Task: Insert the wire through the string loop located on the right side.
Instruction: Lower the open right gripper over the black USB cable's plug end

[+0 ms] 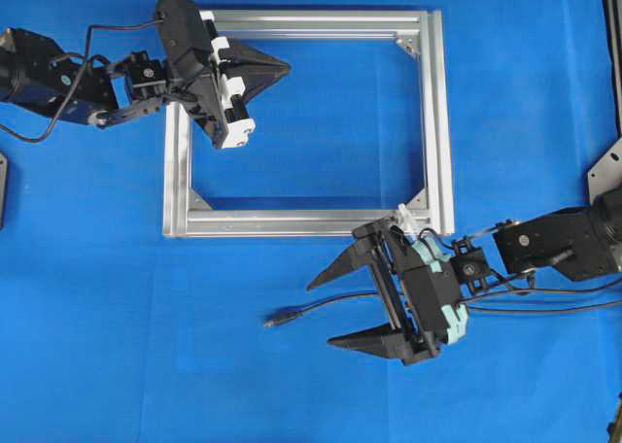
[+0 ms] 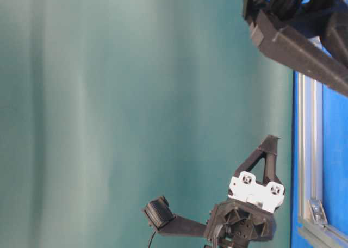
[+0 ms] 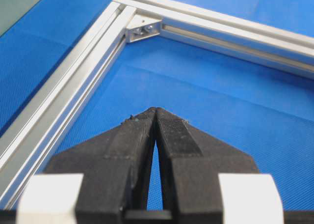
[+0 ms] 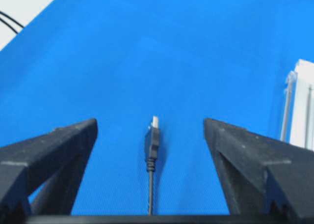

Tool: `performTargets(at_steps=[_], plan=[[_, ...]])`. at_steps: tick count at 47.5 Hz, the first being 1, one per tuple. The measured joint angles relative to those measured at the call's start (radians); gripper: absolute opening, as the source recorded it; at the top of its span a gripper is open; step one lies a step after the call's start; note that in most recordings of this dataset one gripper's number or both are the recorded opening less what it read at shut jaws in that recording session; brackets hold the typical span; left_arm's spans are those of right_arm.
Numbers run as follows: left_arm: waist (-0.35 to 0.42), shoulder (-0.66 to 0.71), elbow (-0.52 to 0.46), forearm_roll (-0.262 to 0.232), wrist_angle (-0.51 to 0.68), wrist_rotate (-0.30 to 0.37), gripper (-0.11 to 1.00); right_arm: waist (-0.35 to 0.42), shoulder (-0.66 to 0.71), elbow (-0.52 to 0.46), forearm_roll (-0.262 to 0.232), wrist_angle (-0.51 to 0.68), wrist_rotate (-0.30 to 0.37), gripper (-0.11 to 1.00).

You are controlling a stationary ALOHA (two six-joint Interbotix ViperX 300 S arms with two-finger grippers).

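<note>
My right gripper (image 1: 328, 312) hangs wide open over the wire (image 1: 321, 310), whose plug lies on the cloth between its fingers; my left gripper (image 1: 282, 70) is closed and empty over the frame (image 1: 437, 113). I'm at the pickup; next I must lower, pinch behind the plug, then aim for the loop (image 1: 401, 213) at the frame's near right corner.

The left gripper (image 1: 282, 69) has its two fingers pressed together to a point, held level off its arm. The right gripper (image 1: 321, 312) is spread wide, both fingers (image 4: 59, 150) splayed well apart.
</note>
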State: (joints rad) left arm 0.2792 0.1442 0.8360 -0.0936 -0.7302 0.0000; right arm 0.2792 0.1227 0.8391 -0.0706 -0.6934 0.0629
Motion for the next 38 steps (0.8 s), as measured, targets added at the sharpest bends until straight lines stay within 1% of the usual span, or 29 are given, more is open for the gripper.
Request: performTargets(at_steps=[8,13,28,38], plan=[[0.000,0.000,0.000,0.000,0.000,0.000,0.00,0.002,0.002,0.000,0.017,0.005,0.000,0.91],[0.000,0.000,0.000,0.000,0.000,0.000,0.00,0.003,0.021,0.000,0.048,0.003,0.002,0.91],[0.000,0.000,0.000,0.000,0.000,-0.003,0.00,0.031,0.138,-0.026,0.110,0.003,0.002,0.90],[0.000,0.000,0.000,0.002,0.000,-0.003,0.00,0.035,0.206,-0.051,0.150,0.003,0.002,0.90]])
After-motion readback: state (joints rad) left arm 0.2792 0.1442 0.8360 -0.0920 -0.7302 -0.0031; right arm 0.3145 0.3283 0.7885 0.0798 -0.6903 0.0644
